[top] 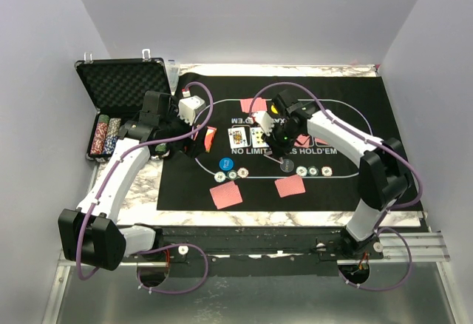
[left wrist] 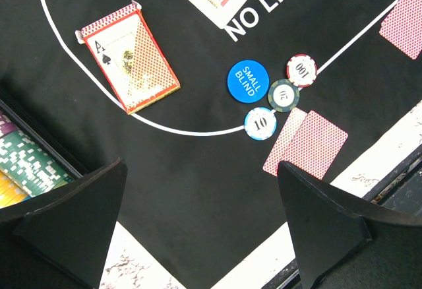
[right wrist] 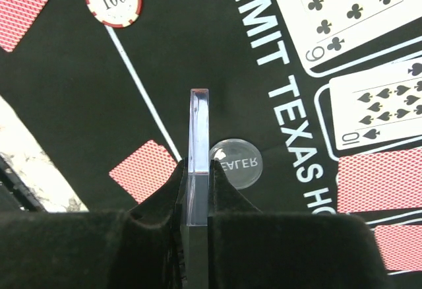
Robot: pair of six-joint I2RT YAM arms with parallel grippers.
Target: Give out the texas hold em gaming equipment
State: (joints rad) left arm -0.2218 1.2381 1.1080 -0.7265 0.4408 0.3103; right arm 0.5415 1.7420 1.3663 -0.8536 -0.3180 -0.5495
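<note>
My right gripper (right wrist: 198, 163) is shut on a clear block (right wrist: 198, 124), held edge-on a little above the mat. Under it lies a clear DEALER button (right wrist: 237, 163), beside a red-backed card (right wrist: 144, 170). In the top view this gripper (top: 284, 146) hangs over the mat's middle. My left gripper (left wrist: 201, 170) is open and empty above the mat's left side. Ahead of it lie the blue SMALL BLIND disc (left wrist: 246, 79), three striped chips (left wrist: 283, 94), two red-backed cards (left wrist: 306, 145) and the red-orange card box (left wrist: 130, 58).
The black foam-lined case (top: 122, 80) stands open at the far left with rows of chips (top: 107, 135). Face-up cards (top: 249, 136) lie mid-mat. Three more chips (top: 313, 171) and a red-backed card (top: 290, 186) lie near the right. A yellow disc (top: 275, 107) shows behind the right arm.
</note>
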